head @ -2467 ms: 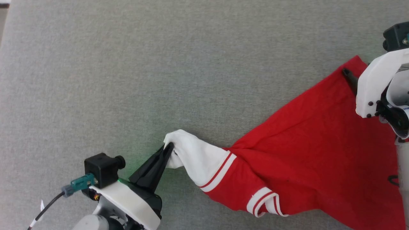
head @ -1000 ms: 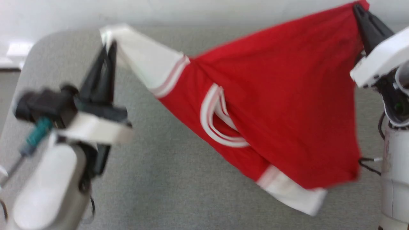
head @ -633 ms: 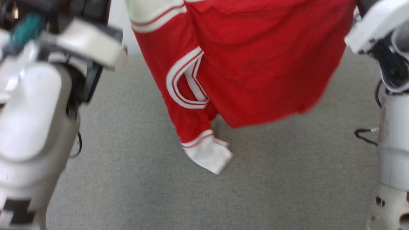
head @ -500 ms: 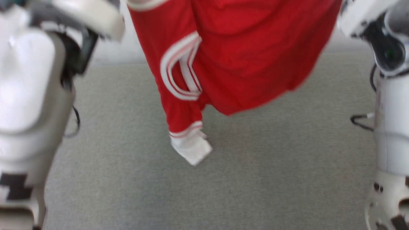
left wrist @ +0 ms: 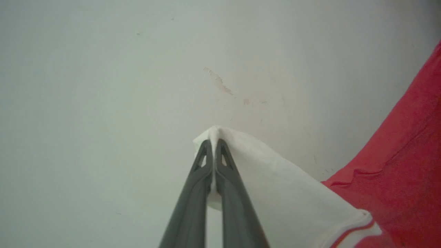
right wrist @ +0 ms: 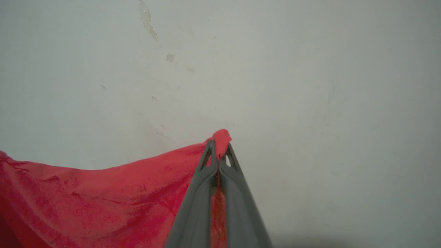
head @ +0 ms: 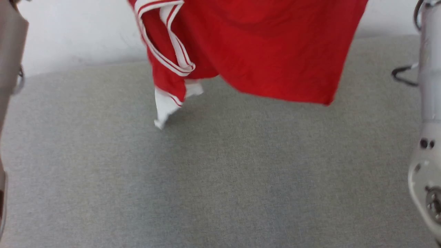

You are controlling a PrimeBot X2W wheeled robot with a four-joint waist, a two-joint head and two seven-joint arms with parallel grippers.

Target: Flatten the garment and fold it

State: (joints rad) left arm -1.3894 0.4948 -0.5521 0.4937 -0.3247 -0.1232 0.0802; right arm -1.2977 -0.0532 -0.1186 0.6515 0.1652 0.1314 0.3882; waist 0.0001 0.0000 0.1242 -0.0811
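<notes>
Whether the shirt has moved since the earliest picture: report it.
Yes, upward. The shirt lay on the grey table then; now it hangs above it, pinched in the left end effector and right end effector.

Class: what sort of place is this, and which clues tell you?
Probably an indoor lab or workroom: a wide grey cloth-covered table, a plain pale wall behind it, and a red T-shirt held up over it.

Garment (head: 275, 51): matt cloth; table (head: 220, 179) w/ rough grey fabric.
</notes>
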